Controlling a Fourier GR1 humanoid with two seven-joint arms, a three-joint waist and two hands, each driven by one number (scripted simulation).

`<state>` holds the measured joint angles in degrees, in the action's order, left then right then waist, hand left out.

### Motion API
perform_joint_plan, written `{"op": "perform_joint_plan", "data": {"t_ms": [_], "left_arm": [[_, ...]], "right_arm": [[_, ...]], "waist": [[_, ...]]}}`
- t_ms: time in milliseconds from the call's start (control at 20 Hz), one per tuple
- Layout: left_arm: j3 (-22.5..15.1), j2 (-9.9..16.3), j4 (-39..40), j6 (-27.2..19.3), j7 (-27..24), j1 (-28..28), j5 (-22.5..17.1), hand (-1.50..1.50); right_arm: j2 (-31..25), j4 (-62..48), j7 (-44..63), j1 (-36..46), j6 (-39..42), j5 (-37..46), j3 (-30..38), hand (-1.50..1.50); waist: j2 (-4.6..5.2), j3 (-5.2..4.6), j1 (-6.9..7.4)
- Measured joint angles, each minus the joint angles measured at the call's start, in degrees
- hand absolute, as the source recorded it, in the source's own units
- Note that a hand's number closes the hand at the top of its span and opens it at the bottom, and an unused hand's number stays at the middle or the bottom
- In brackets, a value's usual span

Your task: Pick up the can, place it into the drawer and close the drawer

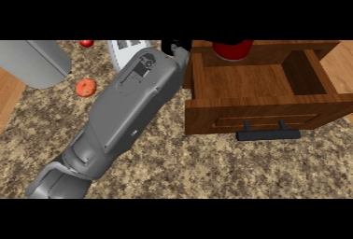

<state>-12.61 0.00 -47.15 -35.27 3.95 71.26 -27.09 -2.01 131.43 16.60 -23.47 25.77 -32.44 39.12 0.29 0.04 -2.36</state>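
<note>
The red can [233, 49] is held in my left hand above the back of the open wooden drawer [265, 109], cut off by the top of the picture. The drawer is pulled out, with a black bar handle [269, 134] on its front. My left forearm runs from the lower left up to the top centre and covers most of my left hand [176, 46]. Only small black parts of the hand show, by the drawer's left wall and along the top edge of the picture, at the can. My right hand does not show.
A large grey rounded body [34, 60] fills the upper left. An orange round item [85, 87] and a small red one [86, 43] lie on the speckled counter [207, 163]. A white object [130, 50] sits partly behind my forearm.
</note>
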Motion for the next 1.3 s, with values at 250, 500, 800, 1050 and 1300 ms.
{"op": "perform_joint_plan", "data": {"t_ms": [250,500,800,1050,1300], "left_arm": [[-2.09,0.0,5.97,-0.27,-2.55,4.16,-4.55,1.5],[-6.06,0.0,9.79,-1.91,-4.3,6.69,-9.67,1.5],[-10.49,0.0,13.51,-3.76,-6.37,8.14,-14.99,1.5],[-13.4,0.0,16.66,-3.62,-6.84,9.26,-17.86,1.5],[-17.19,0.01,18.24,-5.47,-8.85,8.04,-20.41,-1.5]], "right_arm": [[0.06,-0.47,-0.56,0.13,0.74,-0.05,0.3,-1.5],[0.49,-0.56,-0.71,1.0,0.36,1.34,-0.7,-1.5],[0.69,-0.21,-0.45,1.68,0.11,1.76,-1.71,-1.5],[0.81,0.58,0.34,2.67,-0.96,2.8,-2.4,-1.5],[0.44,0.47,0.58,3.11,-1.02,2.08,-1.89,-1.5]], "waist": [[0.13,0.02,-0.48],[0.26,0.04,-0.95],[0.43,0.06,-1.7],[0.49,0.06,-1.65],[0.6,0.07,-2.31]]}}
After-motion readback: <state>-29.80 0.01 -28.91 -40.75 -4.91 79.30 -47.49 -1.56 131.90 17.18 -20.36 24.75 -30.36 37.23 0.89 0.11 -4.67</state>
